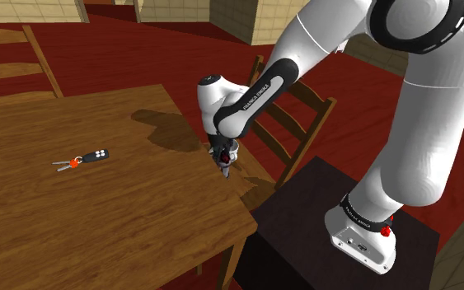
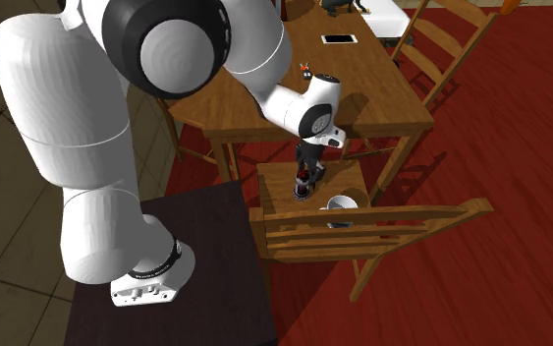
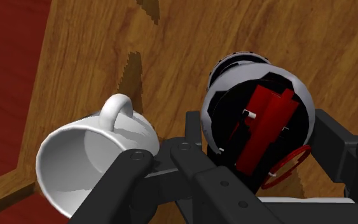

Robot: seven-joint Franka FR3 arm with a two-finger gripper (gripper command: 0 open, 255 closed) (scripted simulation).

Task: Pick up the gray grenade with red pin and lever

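Note:
The grenade has a grey round body with a red lever and a red pin ring. It sits between my gripper's two black fingers, which clasp its sides. In the second exterior view the gripper points down over the wooden chair seat with the grenade in it, right at the seat. From the shoulder view the gripper hangs just past the table's near corner, a bit of red from the grenade showing.
A white mug stands upright on the seat close beside the gripper, also visible as the mug. The chair's backrest stands near. On the wooden table lie keys with a fob. My dark stand is adjacent.

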